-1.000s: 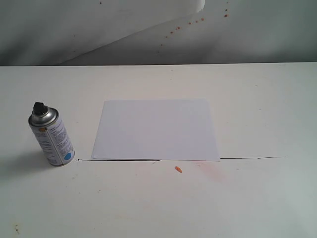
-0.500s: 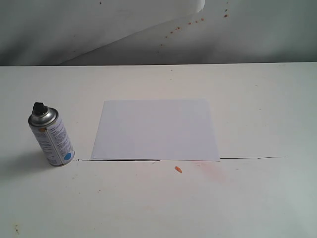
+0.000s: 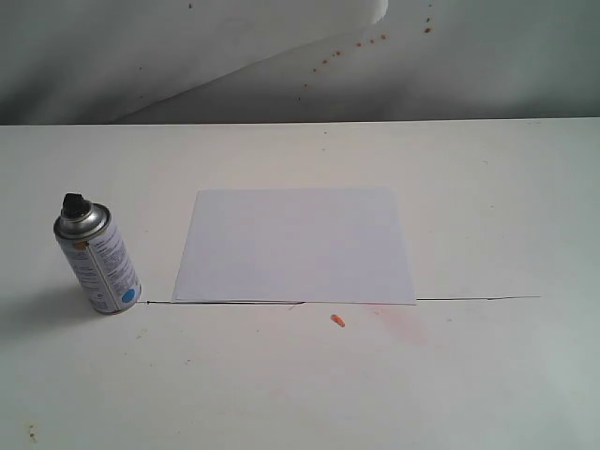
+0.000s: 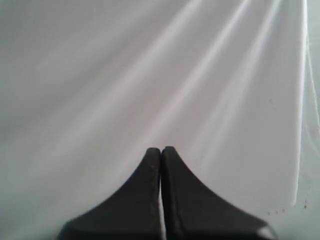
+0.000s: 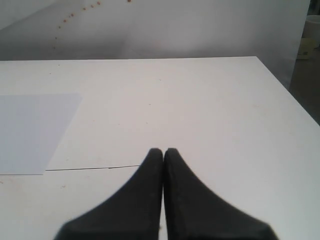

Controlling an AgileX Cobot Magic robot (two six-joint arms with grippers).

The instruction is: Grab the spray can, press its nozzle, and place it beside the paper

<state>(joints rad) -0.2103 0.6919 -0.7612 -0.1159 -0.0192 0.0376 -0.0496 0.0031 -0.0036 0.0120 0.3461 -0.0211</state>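
The silver spray can (image 3: 98, 264) stands upright at the left of the white table, its black nozzle (image 3: 73, 202) on top. The white paper (image 3: 295, 246) lies flat in the middle, right of the can and apart from it; the right end of the paper (image 5: 35, 132) shows in the right wrist view. My left gripper (image 4: 161, 150) is shut with nothing in it, facing a white backdrop sheet. My right gripper (image 5: 163, 151) is shut and empty above the table, right of the paper. Neither gripper appears in the exterior view.
A thin black line (image 3: 469, 299) runs across the table along the paper's front edge. A small orange scrap (image 3: 337, 321) and a faint pink stain (image 3: 403, 323) lie just in front of it. The table's right edge (image 5: 287, 87) shows in the right wrist view.
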